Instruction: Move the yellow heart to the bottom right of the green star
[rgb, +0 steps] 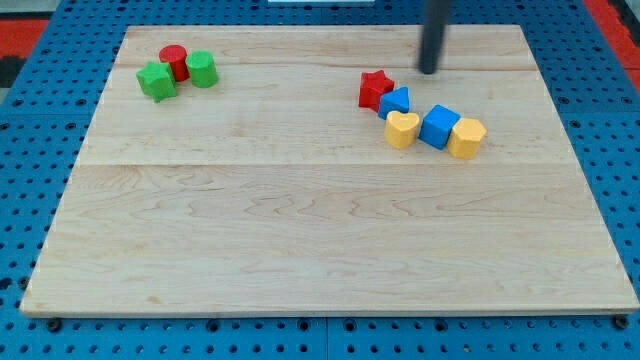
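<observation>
Camera view, 1 frame. A pale wooden board (300, 230) lies on a blue pegboard surface (30, 150).

The dark rod enters from the view's top; the tip (429, 71) rests on the board at about 2 o'clock from the red star (375, 89), near it but apart. The arm carries no fingers, only this rod, so there is nothing to stand apart or clamp; the tip touches no block.

Right cluster, 5 blocks. The red star touches a small blue block (395, 101) at its 4 o'clock. The yellow heart (402, 129) sits just beside that block, at its 6 o'clock. A blue cube (439, 126) lies at 3 o'clock of the heart, touching or nearly so. A second yellow block (467, 137), shape unclear, presses against the cube's 3 o'clock side.

Left cluster, 3 blocks, well apart from the heart, toward 10 o'clock. The green star (157, 81) is leftmost. A red cylinder (174, 60) stands at its 1 o'clock, touching. A second green block (202, 69) sits at the cylinder's 4 o'clock.
</observation>
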